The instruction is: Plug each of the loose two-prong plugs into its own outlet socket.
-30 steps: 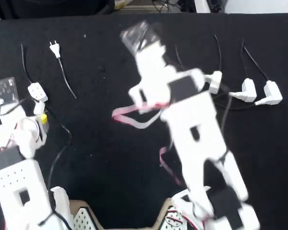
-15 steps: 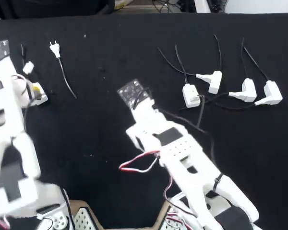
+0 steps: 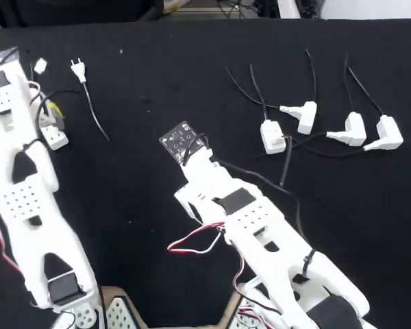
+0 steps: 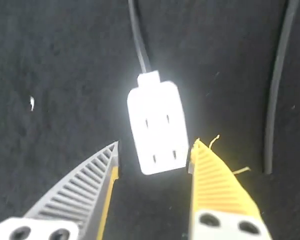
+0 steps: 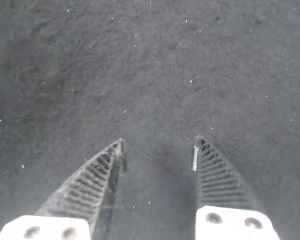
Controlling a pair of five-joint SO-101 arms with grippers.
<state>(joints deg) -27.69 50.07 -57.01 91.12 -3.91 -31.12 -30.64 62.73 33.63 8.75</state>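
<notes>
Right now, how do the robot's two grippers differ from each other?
The left gripper has the end of a white outlet socket between its fingertips, while the right gripper is over bare black table. The left gripper has one yellow finger and one grey, while the right gripper's fingers are both dark. In the high view the left gripper is near the table's left edge, the right gripper nearer the middle. Both are open and grip nothing.
</notes>
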